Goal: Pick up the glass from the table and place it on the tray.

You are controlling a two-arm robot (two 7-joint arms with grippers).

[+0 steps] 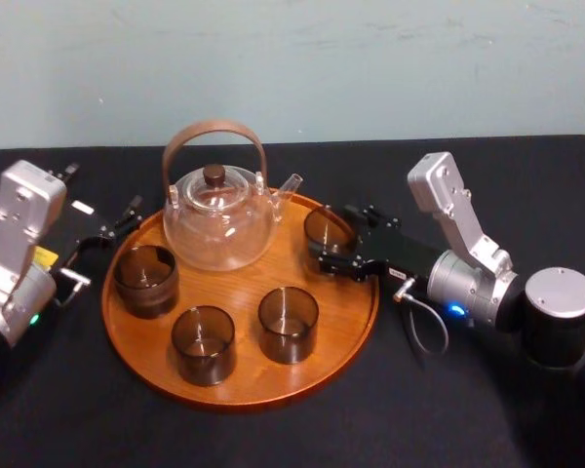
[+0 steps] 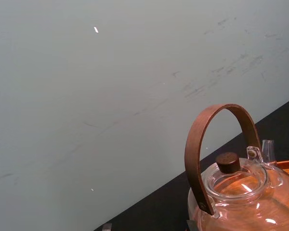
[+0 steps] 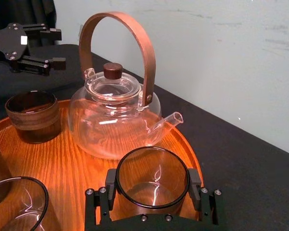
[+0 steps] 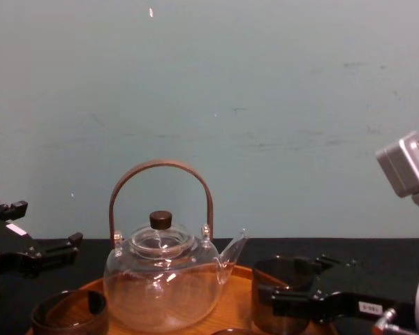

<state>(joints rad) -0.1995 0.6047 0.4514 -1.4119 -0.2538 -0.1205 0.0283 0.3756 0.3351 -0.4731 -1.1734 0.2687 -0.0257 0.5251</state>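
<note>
black table (image 1: 400,419), pale wall behind. tray (image 1: 242,292) carries a teapot (image 1: 217,219) and three more glasses (image 1: 203,343). glass (image 3: 151,166) stands upright at the tray's right rear edge, between the right gripper (image 3: 152,180) pads, which look pressed on both its sides. base seems down on the wood, so next is probably release, then retreat rightward. left gripper (image 3: 62,47) spread wide, empty, parked left of the tray.
</note>
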